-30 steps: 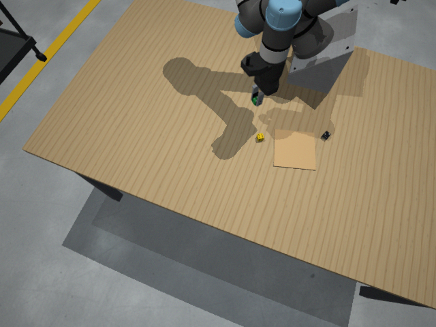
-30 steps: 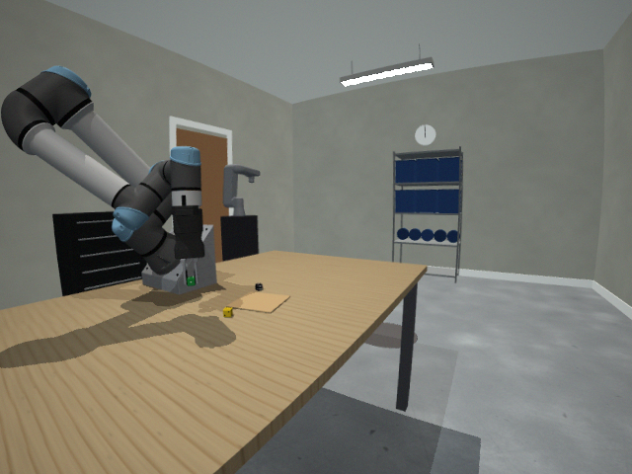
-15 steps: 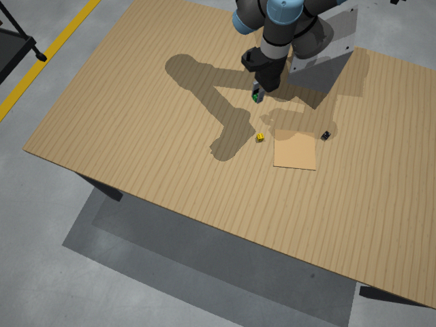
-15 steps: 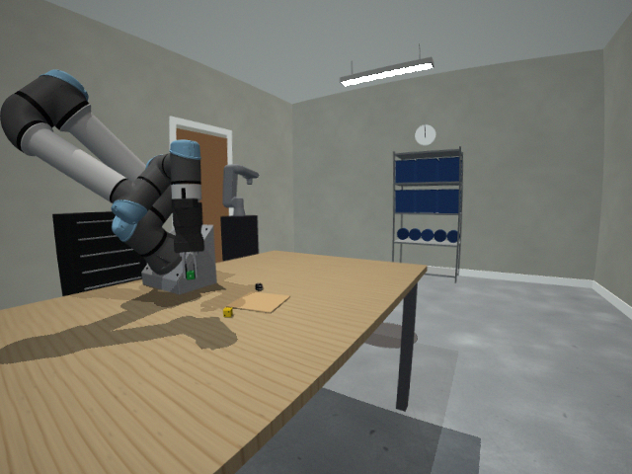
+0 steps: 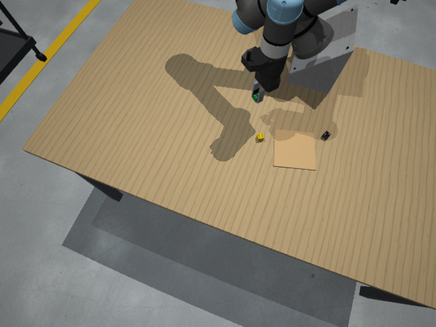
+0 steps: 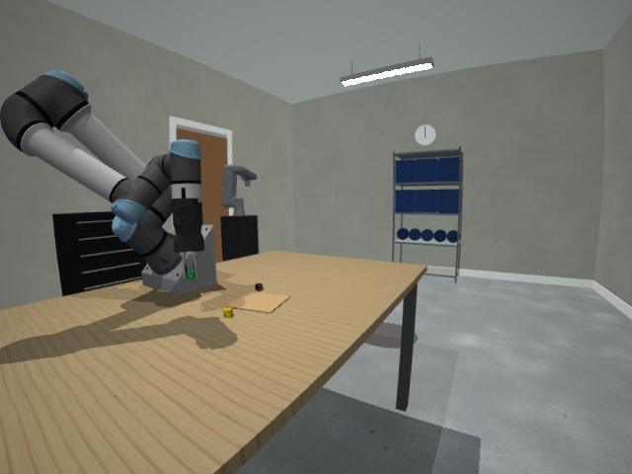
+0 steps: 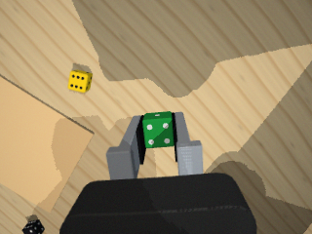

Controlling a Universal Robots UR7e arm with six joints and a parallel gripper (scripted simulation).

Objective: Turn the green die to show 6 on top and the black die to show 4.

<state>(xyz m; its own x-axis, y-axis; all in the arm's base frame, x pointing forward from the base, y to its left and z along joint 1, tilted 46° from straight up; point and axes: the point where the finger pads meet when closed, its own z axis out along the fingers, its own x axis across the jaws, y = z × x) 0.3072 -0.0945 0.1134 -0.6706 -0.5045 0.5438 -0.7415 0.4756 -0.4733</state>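
Operator: State the condition of the tool (image 5: 257,95) (image 6: 190,270) (image 7: 158,133).

Technician: Its fingers are closed, part-way in, on the green cube die with white pips (image 5: 255,97) (image 6: 190,275) (image 7: 158,131), raised above the pale wood-grain worktop (image 5: 140,140) (image 6: 332,285) (image 7: 39,39), near the edge that carries the mount.

Operator: Locate the remaining parts.

Technician: The thin tan square mat (image 5: 294,152) (image 6: 260,301) (image 7: 29,141) lies flat between the mount edge and the opposite long edge. The yellow cube die (image 5: 259,137) (image 6: 227,312) (image 7: 79,81) is just beside it, 6 up. The black cube die (image 5: 325,135) (image 6: 259,286) (image 7: 33,227) is beside the other side, off the mat.

Operator: How should the green die be turned?

Technician: It shows 4 towards the wrist, with a single pip on the far side. Assuming standard pips, 6 faces the opposite side; a quarter turn about the pad-to-pad axis should raise it. Maintain grip, keep knuckle clearance, lower squarely and release only on full support. Caution: a tilted release may roll the die.

Operator: Any markings?

Technician: Pips only. No brand, label or writing is legible.

Green die (image 5: 255,97) (image 6: 190,274) (image 7: 158,131) and the fingers (image 5: 257,92) (image 6: 190,273) gripping it: both stand slightly higher above the worktop (image 5: 182,148) (image 6: 168,392) (image 7: 29,29) than one second earlier, most of the rise falling in the first half-second. The wrist housing (image 5: 279,35) (image 6: 185,168) is likewise raised, and its cast shadow (image 5: 232,133) (image 6: 203,329) is slightly displaced.
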